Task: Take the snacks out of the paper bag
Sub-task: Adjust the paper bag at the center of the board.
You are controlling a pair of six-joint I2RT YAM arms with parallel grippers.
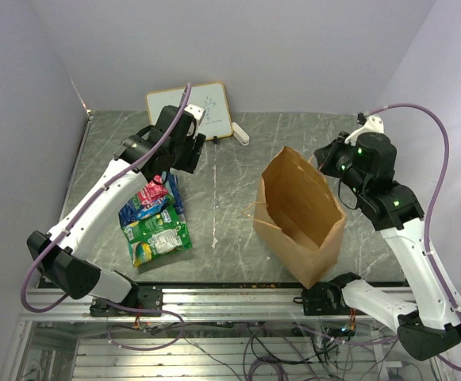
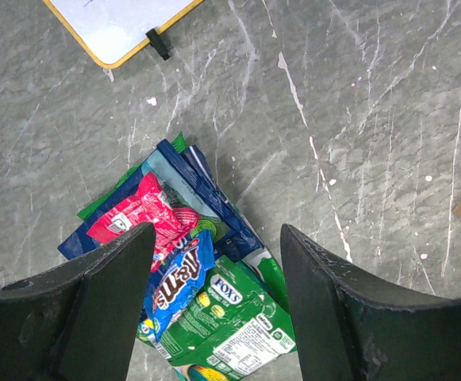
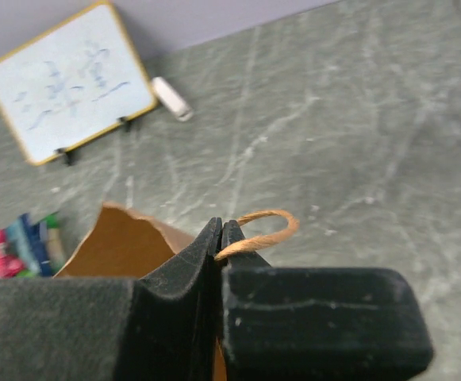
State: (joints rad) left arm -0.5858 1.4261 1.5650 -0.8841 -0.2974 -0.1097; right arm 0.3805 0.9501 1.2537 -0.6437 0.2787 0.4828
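The snacks [image 1: 155, 220] lie in a loose pile on the table at the left: a green packet [image 2: 230, 317], a blue one [image 2: 178, 282] and a red-pink one [image 2: 143, 210] over darker blue packets. My left gripper [image 2: 218, 238] hangs open high above the pile, touching nothing; from the top it sits at the pile's far end [image 1: 170, 165]. The paper bag [image 1: 297, 214] stands open at the centre right, and only brown paper shows inside. My right gripper [image 3: 220, 228] is shut on the bag's rim [image 3: 119, 242] by its twisted handle [image 3: 271, 225].
A white framed board [image 1: 189, 111] stands at the back of the table with a small white block [image 1: 240, 133] beside it. Grey walls close in the table at the left, back and right. The metal frame rail [image 1: 238, 300] runs along the near edge.
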